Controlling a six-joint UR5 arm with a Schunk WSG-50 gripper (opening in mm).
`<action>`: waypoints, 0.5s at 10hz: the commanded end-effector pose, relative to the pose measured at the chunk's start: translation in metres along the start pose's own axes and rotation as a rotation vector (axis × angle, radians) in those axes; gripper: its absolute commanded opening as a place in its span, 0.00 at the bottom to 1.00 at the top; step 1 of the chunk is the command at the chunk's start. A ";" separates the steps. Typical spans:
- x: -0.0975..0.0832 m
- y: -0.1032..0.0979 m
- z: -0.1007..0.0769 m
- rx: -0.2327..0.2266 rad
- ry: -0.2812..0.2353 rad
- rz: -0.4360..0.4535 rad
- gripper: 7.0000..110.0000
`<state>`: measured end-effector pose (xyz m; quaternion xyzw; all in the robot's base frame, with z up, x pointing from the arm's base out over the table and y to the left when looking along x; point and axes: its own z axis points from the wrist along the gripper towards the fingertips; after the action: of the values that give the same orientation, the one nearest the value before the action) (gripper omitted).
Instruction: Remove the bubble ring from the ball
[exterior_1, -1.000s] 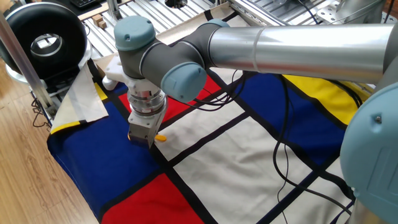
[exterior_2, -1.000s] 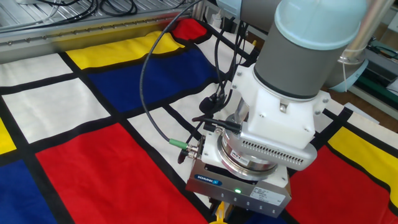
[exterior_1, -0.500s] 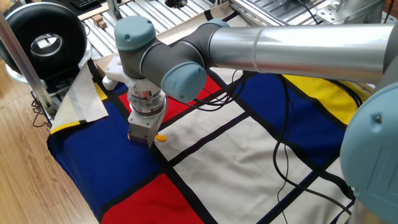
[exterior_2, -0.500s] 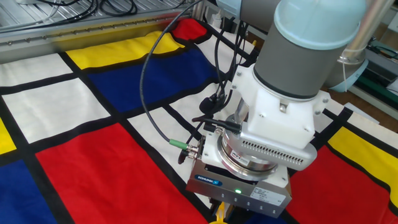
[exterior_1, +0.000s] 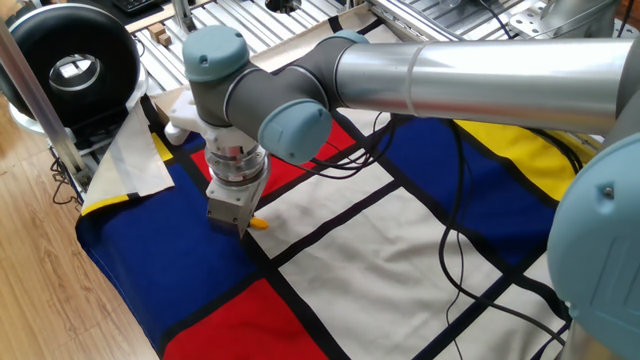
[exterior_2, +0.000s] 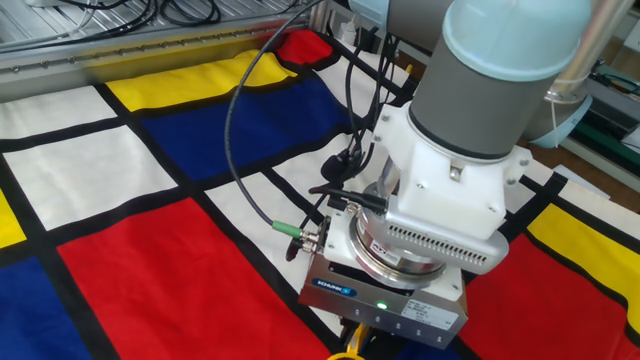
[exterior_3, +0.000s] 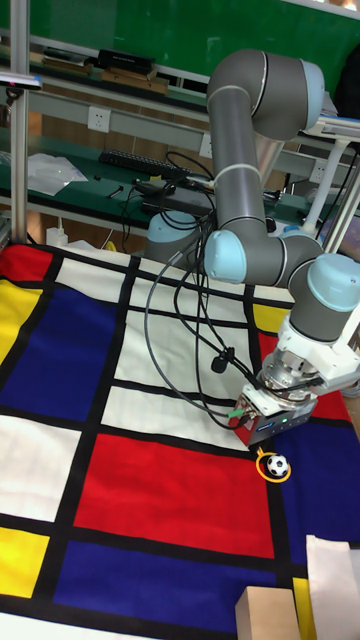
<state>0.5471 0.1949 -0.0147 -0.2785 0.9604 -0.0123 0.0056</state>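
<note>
Fingers of the grey two-finger gripper (exterior_1: 229, 224) hang low over the checked cloth-covered surface (exterior_3: 150, 500), right beside the thin yellow-orange plastic bubble ring (exterior_3: 273, 466), but the gripper body hides them in every view, so I cannot tell whether they stand wide, narrow, or already pinch the hoop. The ring lies flat on the cloth with the tiny black-and-white soccer-patterned ball (exterior_3: 278, 464) sitting inside it, just below the gripper housing as the tall view shows it. The risk, as I judge it, is that the ball is so small and free to roll that any nudge from a finger or a dragged hoop would send it off across the cloth, or the fingers could close on ball and ring together; a thin hoop flat on fabric may also slip out of a shallow pinch. Only the tall fixed view shows ball and ring whole. One fixed view gives just an orange stub (exterior_1: 259, 223) poking out beside the gripper, likely the handle, and no ball. The other fixed view catches only a yellow sliver (exterior_2: 347, 354) at the bottom edge under the gripper.
</note>
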 end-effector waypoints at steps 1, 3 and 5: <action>-0.002 0.002 -0.002 -0.013 -0.005 0.011 0.00; -0.003 0.004 -0.005 -0.018 -0.009 0.011 0.00; -0.005 0.006 -0.007 -0.024 -0.012 0.013 0.00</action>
<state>0.5472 0.1987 -0.0112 -0.2773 0.9607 -0.0076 0.0066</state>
